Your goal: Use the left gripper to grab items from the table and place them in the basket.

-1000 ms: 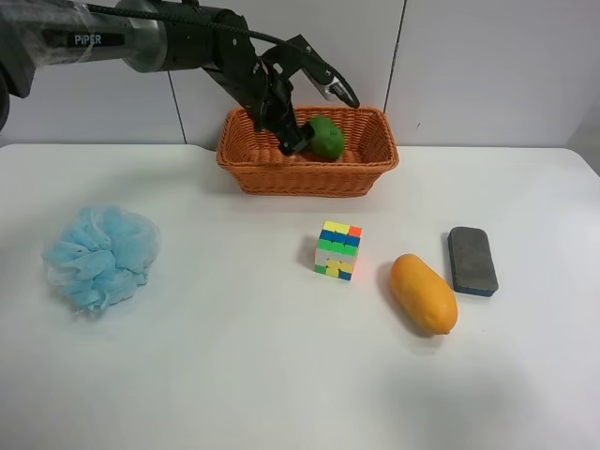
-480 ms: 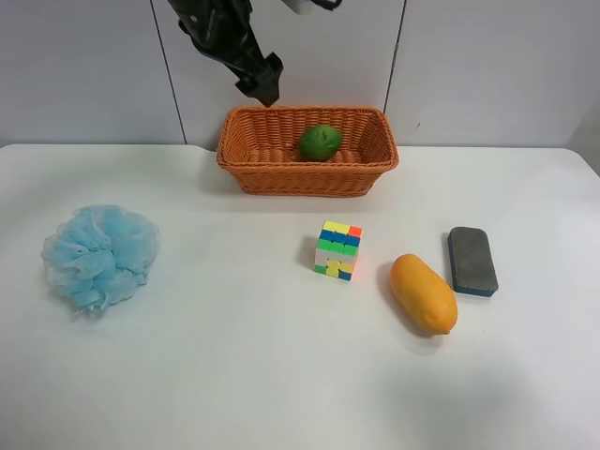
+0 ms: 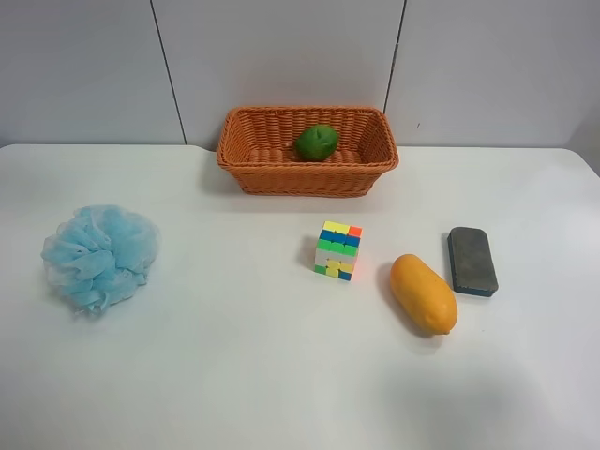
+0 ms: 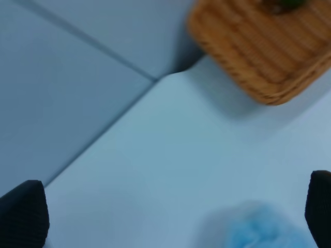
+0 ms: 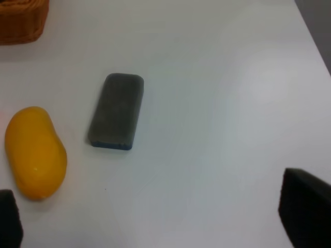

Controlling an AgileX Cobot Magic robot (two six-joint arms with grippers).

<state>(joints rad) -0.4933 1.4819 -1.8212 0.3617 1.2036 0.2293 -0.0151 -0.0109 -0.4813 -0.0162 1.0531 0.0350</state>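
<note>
A: Five items total. Going left to right in the high view: puff (image 3: 99,256) at the far left of the table (image 3: 234,375), well apart from everything else.

B: Basket?

A: Basket (image 3: 307,150) sits at the back edge by the wall, green fruit (image 3: 317,142) inside it, toward the back wall of the basket. Its lower edge shows above the front rim.

B: Rest of the items?

A: Cube (image 3: 337,249) near the middle, upright. Then the orange fruit (image 3: 423,292), then the block (image 3: 471,260) just beside it, not touching. All three on the table, outside the basket.

B: Arms?

A: No arm in the high view at all. Left gripper (image 4: 165,212) only shows as two dark fingertips (image 4: 23,213) at the frame corners of its wrist view, wide apart, nothing between them. That view is badly blurred: a basket corner (image 4: 264,46), a dark green smear at the frame edge that may be the fruit, and a cut-off blue blur that reads as the puff (image 4: 258,230).

B: Right gripper?

A: Right gripper (image 5: 155,217), same story: dark tips at two corners, mostly cut off, spread apart, holding nothing. Its view shows the block (image 5: 116,111) with a thin blue strip along one end, the orange fruit (image 5: 35,151) near it, and a sliver of basket (image 5: 20,20) at the corner.
</note>
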